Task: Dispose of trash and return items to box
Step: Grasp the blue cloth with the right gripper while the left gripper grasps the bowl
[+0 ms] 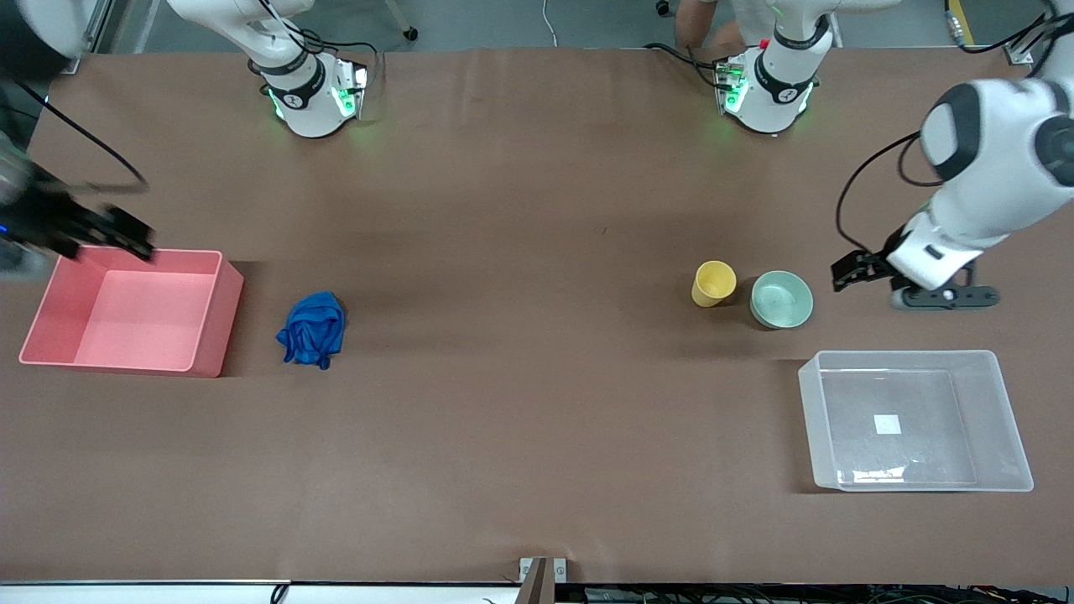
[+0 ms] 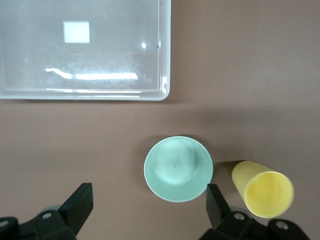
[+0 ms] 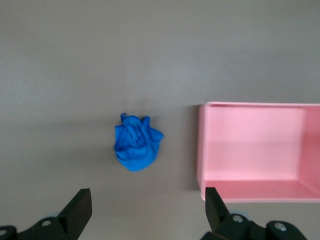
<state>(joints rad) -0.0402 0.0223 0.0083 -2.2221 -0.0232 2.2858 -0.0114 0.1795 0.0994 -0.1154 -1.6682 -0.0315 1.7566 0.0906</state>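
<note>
The blue cloth wad (image 1: 312, 329) lies on the table beside the pink bin; it also shows in the right wrist view (image 3: 136, 143). The yellow cup (image 1: 714, 282) and the mint-green bowl (image 1: 781, 299) stand side by side, upright, and show in the left wrist view, cup (image 2: 262, 187) and bowl (image 2: 178, 167). The clear box (image 1: 910, 359) is empty, nearer the front camera than the bowl; it also shows in the left wrist view (image 2: 100, 95). My left gripper (image 1: 881, 281) (image 2: 148, 205) is open and empty, up beside the bowl. My right gripper (image 1: 101, 235) (image 3: 148, 205) is open and empty over the pink bin's rim.
The pink bin (image 1: 214, 335) stands empty at the right arm's end of the table and shows in the right wrist view (image 3: 250, 190). Brown table surface lies between the cloth and the cup. The arms' bases stand along the table's edge farthest from the front camera.
</note>
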